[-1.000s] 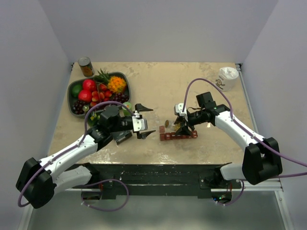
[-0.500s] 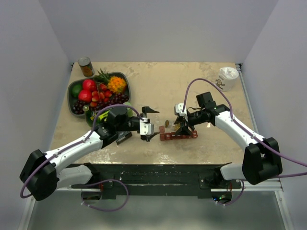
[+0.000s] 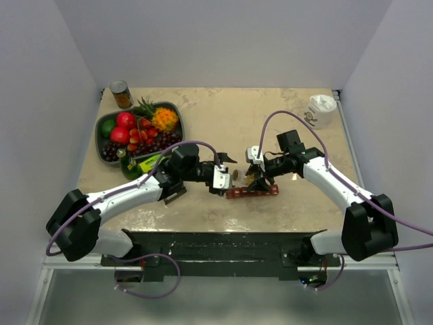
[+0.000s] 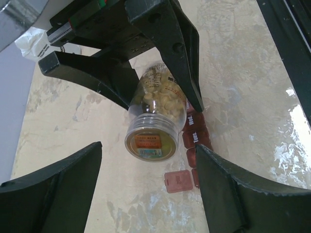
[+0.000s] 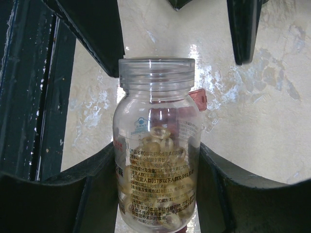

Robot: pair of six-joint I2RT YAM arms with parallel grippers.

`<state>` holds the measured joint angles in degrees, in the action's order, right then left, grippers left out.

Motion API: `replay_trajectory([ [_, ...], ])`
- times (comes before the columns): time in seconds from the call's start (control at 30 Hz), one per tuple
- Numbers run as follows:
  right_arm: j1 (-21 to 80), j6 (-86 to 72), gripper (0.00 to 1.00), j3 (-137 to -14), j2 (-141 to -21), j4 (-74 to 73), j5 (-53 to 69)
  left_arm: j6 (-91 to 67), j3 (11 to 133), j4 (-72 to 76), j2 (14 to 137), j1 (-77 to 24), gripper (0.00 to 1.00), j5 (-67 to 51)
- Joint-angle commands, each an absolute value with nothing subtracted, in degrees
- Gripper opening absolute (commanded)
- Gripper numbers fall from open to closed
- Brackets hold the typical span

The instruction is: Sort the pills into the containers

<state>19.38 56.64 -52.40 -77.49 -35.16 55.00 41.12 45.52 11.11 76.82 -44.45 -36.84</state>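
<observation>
Mid-table, your right gripper [image 5: 155, 160] is clamped around the belly of a clear plastic bottle [image 5: 156, 97], held roughly sideways with its neck toward 9 o'clock and the golden pills [image 5: 160, 141] heaped inside. Your left gripper [image 4: 148, 147] stands wide, its fingers bracketing the neck end without touching. The containers [image 3: 252, 192], a dark red strip, lie on the table just at the bottle's 5 o'clock, near the front edge. Expect the bottle to be light, smooth and slightly springy: take it on the labelled waist, firmly but without crushing. The pills look slick and likely to roll; whether the mouth is sealed cannot be told.
</observation>
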Motion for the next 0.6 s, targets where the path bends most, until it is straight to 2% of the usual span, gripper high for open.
replay_trajectory([
  [0.0,19.16,57.48,0.00,-54.23,-76.11,-35.07,56.78,41.93,49.13,13.01,78.83,-45.26,0.77,-38.58],
  [0.17,19.07,57.48,0.00,-54.23,-76.20,-35.07,56.78,39.91,49.31,13.10,79.54,-45.53,0.59,-39.02],
  [0.33,19.16,57.39,0.00,-54.23,-76.20,-35.07,56.69,37.01,49.31,13.18,79.80,-45.62,0.45,-39.90],
  [0.43,19.07,57.31,0.00,-54.23,-76.29,-34.89,56.51,33.51,49.66,13.10,79.80,-45.62,0.32,-40.69],
  [0.5,19.07,57.13,0.00,-54.14,-76.29,-34.72,56.25,30.86,50.10,12.66,79.80,-45.70,0.22,-41.39],
  [0.53,19.16,56.95,0.00,-54.14,-76.29,-34.63,56.08,27.11,50.62,12.13,79.80,-45.70,0.08,-42.01],
  [0.57,19.07,56.95,0.00,-54.14,-76.29,-34.63,55.90,24.29,50.80,12.22,79.80,-45.62,0.00,-41.32],
])
